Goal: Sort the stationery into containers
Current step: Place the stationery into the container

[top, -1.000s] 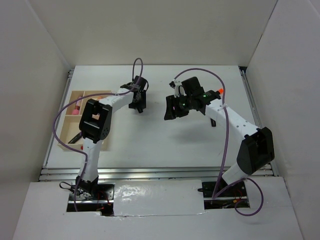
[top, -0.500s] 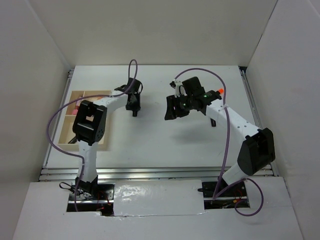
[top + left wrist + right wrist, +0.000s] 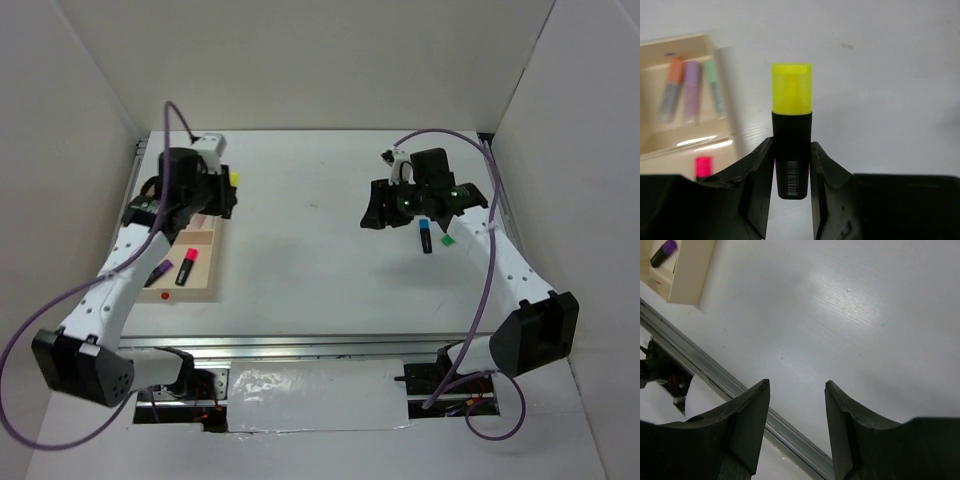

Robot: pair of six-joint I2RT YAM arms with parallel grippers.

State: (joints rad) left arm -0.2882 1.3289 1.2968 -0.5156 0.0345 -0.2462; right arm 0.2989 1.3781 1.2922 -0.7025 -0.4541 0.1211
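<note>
My left gripper (image 3: 791, 145) is shut on a black highlighter with a yellow cap (image 3: 791, 125), cap pointing away from the wrist. In the top view that gripper (image 3: 222, 195) hangs at the far right edge of the tan wooden tray (image 3: 205, 292) on the table's left. The tray holds pastel orange (image 3: 672, 87), lilac (image 3: 691, 90) and green (image 3: 715, 90) markers, a pink-capped one (image 3: 188, 265) and a purple-capped one (image 3: 160, 270). My right gripper (image 3: 796, 385) is open with nothing between its fingers, above the bare table right of centre (image 3: 374, 216). A blue-capped marker (image 3: 425, 238) and a green one (image 3: 447, 240) lie under the right arm.
A metal rail (image 3: 740, 390) runs along the table's near edge. White walls close in the table on the left, the back and the right. The tray's near rim carries a red dot (image 3: 165, 296). The right wrist view catches the tray's near corner (image 3: 687, 270).
The left gripper closed on the yellow-capped highlighter near the table's middle and swung left with it to the tray. The right arm shifted right, uncovering the blue and green markers.
</note>
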